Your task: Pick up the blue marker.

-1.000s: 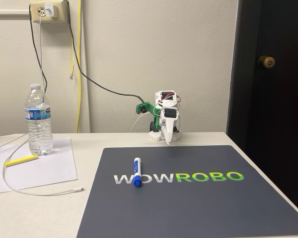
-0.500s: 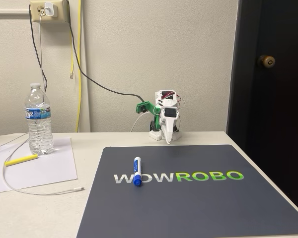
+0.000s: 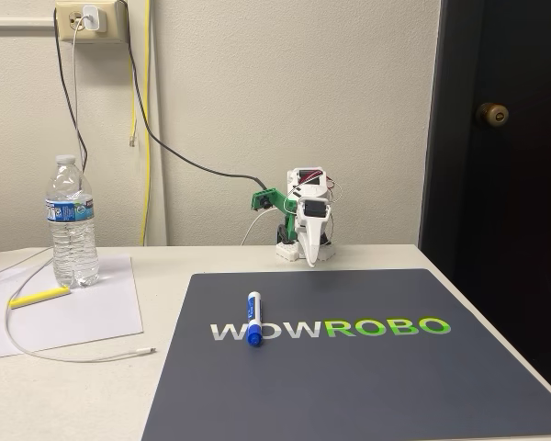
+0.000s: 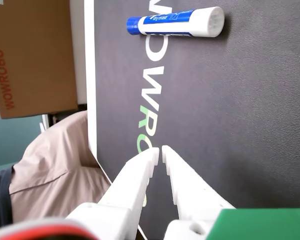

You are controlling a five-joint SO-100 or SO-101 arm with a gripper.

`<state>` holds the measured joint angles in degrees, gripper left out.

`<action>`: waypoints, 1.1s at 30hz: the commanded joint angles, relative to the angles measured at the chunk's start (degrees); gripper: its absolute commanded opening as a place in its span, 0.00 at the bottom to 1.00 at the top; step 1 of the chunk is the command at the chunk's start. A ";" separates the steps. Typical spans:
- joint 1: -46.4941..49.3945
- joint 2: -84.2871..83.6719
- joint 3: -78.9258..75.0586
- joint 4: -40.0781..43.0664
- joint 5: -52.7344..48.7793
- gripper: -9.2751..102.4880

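Observation:
The blue marker (image 3: 253,318) lies flat on the dark grey mat (image 3: 367,377), across the white "WOW" letters, blue cap toward the camera. In the wrist view the marker (image 4: 177,22) lies crosswise at the top, far ahead of the fingertips. The white and green arm stands folded at the back edge of the table. Its gripper (image 3: 310,261) points down just behind the mat, well away from the marker. In the wrist view the gripper (image 4: 160,152) has its two white fingers nearly touching, with nothing between them.
A water bottle (image 3: 72,222), a thin yellow stick (image 3: 39,296) and a white cable (image 3: 73,356) lie on paper at the left. A dark door (image 3: 505,184) stands at the right. Beyond the mat's edge are a cardboard box (image 4: 32,55) and a person's trouser leg.

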<state>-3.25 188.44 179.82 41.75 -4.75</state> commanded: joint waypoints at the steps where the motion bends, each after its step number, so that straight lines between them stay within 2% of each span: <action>1: -0.26 0.26 -0.70 -1.58 0.35 0.08; 9: 0.70 -1.58 -5.01 -3.16 3.69 0.08; 13: 1.49 -17.23 -15.21 -4.48 4.04 0.08; 18: 2.20 -35.68 -31.55 -1.41 2.55 0.08; 26: 7.73 -60.47 -62.23 10.37 -7.12 0.08; 33: 14.77 -77.96 -82.35 12.22 -26.81 0.08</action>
<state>10.20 113.73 104.77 53.70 -25.75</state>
